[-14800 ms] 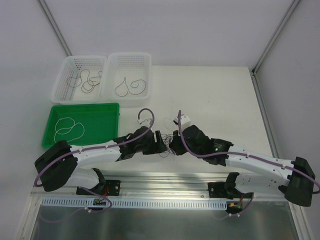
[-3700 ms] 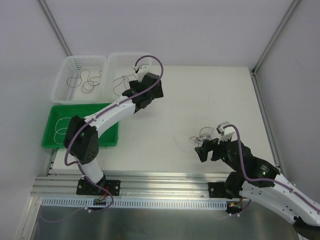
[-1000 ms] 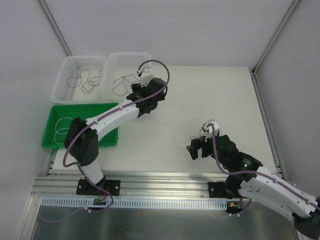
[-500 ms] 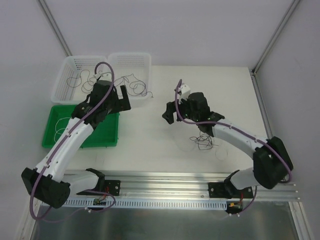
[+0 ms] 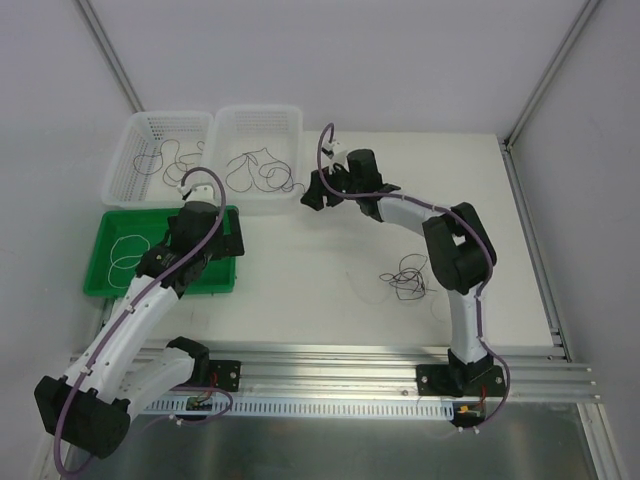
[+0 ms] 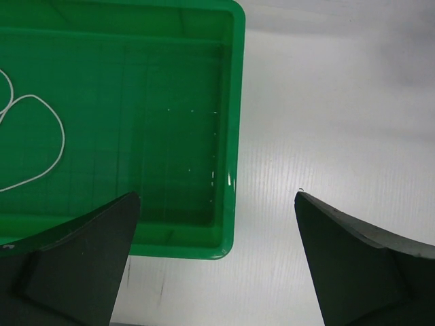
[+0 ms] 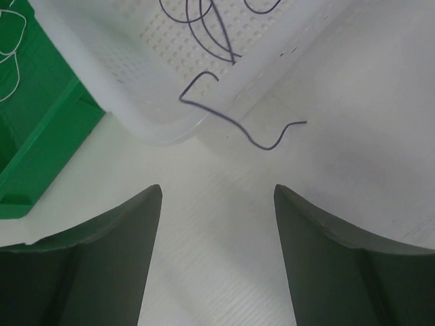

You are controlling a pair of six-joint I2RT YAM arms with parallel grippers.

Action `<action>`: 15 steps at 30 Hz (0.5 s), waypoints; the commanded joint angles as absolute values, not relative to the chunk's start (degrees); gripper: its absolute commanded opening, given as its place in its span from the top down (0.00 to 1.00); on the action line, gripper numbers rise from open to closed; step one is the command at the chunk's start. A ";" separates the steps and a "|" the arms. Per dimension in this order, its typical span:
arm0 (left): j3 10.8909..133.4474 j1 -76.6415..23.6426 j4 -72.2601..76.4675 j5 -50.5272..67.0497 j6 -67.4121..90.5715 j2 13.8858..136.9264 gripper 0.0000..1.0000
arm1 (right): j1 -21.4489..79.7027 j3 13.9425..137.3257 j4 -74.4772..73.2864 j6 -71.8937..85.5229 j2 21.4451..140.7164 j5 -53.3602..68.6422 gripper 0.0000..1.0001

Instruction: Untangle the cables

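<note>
The white table [image 5: 420, 190] stands between pale grey walls [image 5: 350, 60], with white baskets [image 5: 258, 110] at its far left corner and a green tray [image 5: 160, 211] by its left edge. A knot of cables [image 5: 408, 278] lies toward the table's near edge, and more lie in the baskets and tray. The left gripper [image 6: 216, 197] and right gripper [image 7: 217, 189] are both open and hold nothing.

Top cam overhead, wrist cams close, sharing tray [image 6: 235, 136]
</note>
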State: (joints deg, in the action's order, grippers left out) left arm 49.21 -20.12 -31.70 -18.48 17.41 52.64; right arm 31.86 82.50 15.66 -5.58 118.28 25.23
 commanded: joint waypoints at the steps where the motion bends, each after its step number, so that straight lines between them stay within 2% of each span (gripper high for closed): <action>1: 48.78 -19.34 -27.69 -22.94 15.47 50.10 0.01 | 30.41 88.58 22.49 -2.82 121.10 31.46 0.30; 10: 47.64 -19.25 -27.51 -25.66 14.68 48.96 0.01 | 29.44 100.62 19.34 -3.69 131.13 37.26 0.31; 15: 47.37 -19.16 -27.42 -26.10 14.33 49.22 0.01 | 28.74 100.90 20.82 -2.82 132.36 40.42 0.36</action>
